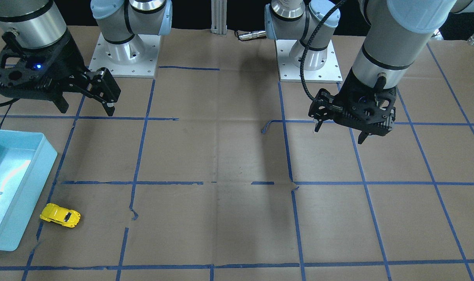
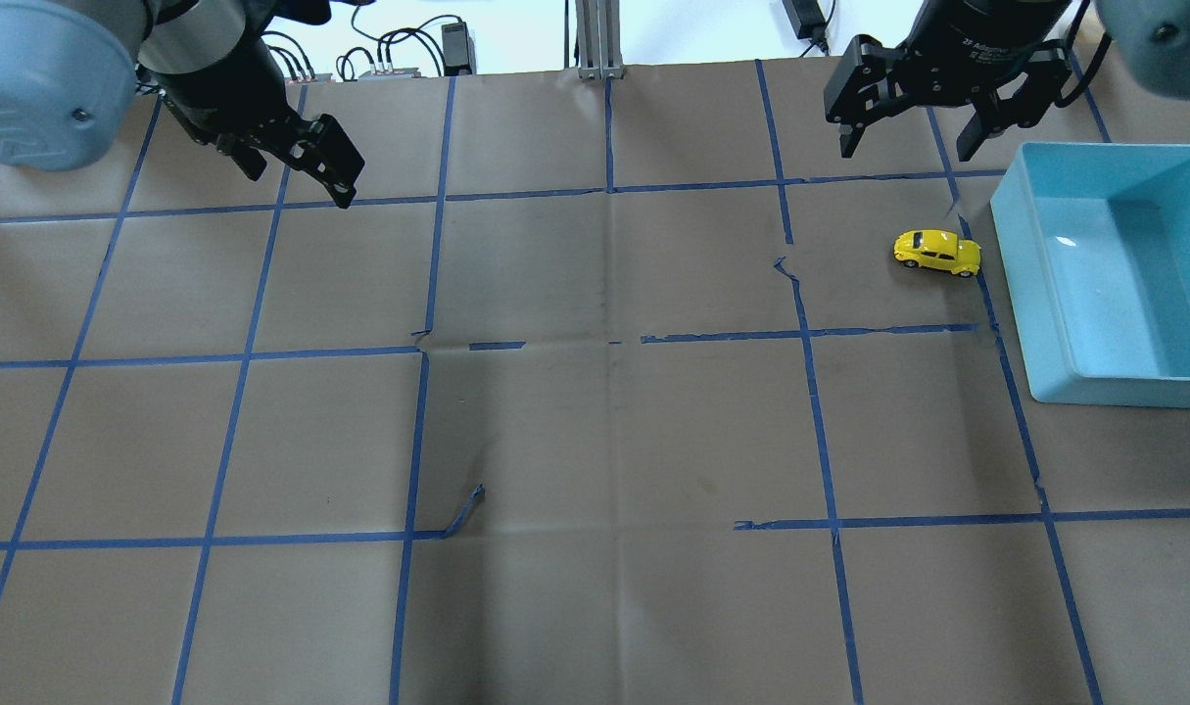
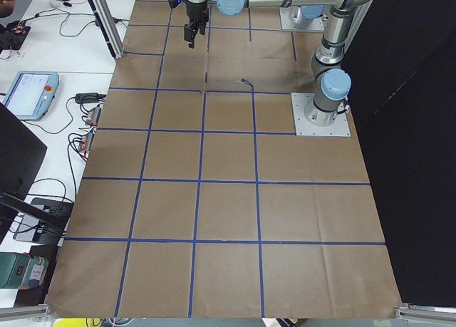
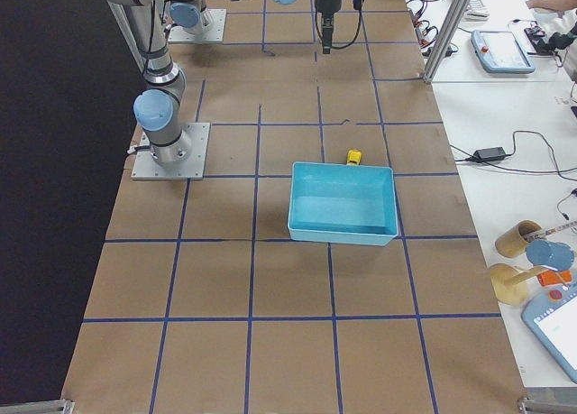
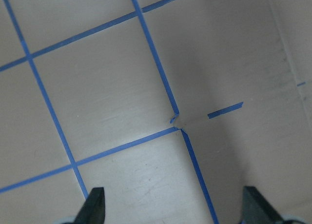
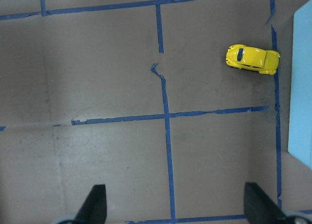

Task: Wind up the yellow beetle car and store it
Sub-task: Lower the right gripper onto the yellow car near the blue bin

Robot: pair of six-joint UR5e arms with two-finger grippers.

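The yellow beetle car (image 2: 937, 253) stands on its wheels on the brown paper, just left of the light blue bin (image 2: 1123, 284). It also shows in the front view (image 1: 60, 215) and at the upper right of the right wrist view (image 6: 252, 59). My right gripper (image 2: 905, 147) is open and empty. It hovers above the table, beyond the car on the far side, apart from it; it also shows in the front view (image 1: 86, 109). My left gripper (image 2: 301, 181) is open and empty over the far left of the table, far from the car; its wrist view shows only paper.
The blue bin (image 1: 34, 203) is empty and sits on the table's right side with the car beside its long wall. Blue tape lines grid the paper, with loose, torn ends (image 2: 467, 509). Both arm bases (image 1: 123, 54) stand on white plates.
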